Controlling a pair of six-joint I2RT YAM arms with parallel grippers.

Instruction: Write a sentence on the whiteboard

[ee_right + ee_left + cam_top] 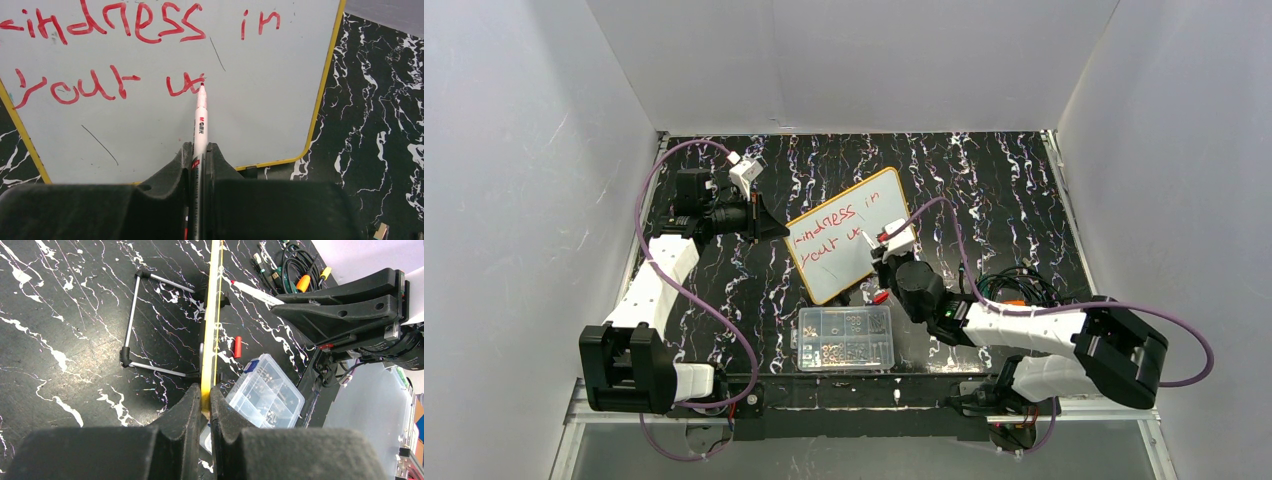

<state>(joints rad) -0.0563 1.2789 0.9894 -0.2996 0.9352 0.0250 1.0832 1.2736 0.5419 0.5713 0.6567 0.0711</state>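
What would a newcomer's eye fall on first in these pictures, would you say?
The red writing on the whiteboard mid-table, beginning "kindness in your". The right hand holds a marker with its tip at the last letter, while the left hand pinches the board's yellow rim.

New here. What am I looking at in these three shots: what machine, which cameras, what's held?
Two robot arms bolted to a black marbled table. The wide picture looks down from above and behind them; the other two come from a camera on each wrist. The left gripper pinches the yellow rim of the whiteboard. The right gripper holds a marker, tip on the board, partway through red writing: "kindness in your", then an unfinished letter. Also lying there: a clear compartment box, a small red cap and some cables.
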